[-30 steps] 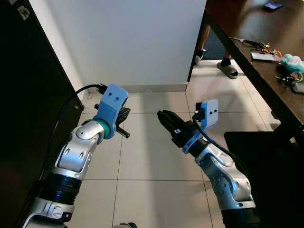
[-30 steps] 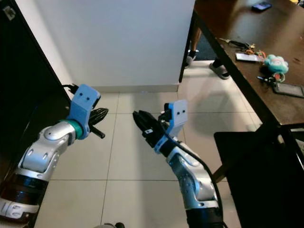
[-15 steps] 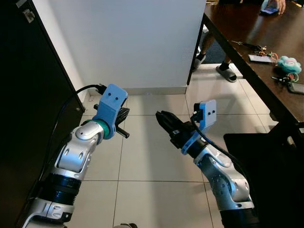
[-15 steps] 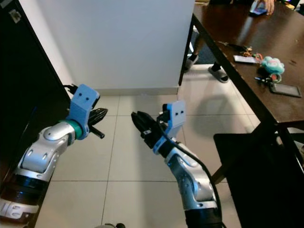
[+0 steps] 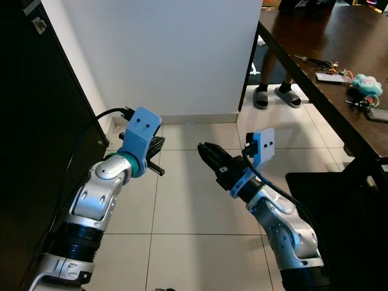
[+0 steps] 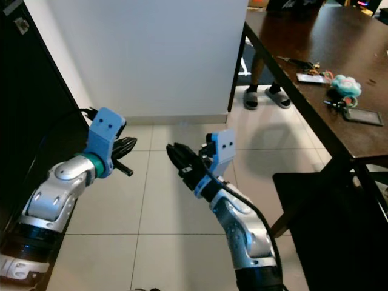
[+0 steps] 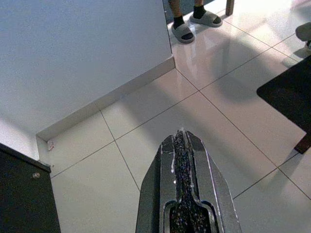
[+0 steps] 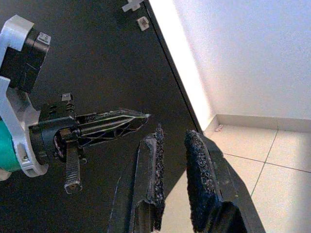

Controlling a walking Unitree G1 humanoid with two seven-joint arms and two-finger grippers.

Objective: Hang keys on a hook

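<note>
A white wall (image 5: 176, 54) stands at the far side, with a pale skirting board (image 5: 200, 113) along its foot. The floor (image 5: 188, 206) is laid with glossy cream tiles with thin dark joints. On the left rises a tall black cabinet (image 5: 30, 133). On the right a dark wooden bench (image 5: 315, 42) runs away into the far right, and a black seat stands beside it. Daylight falls softly across the tiles.
</note>
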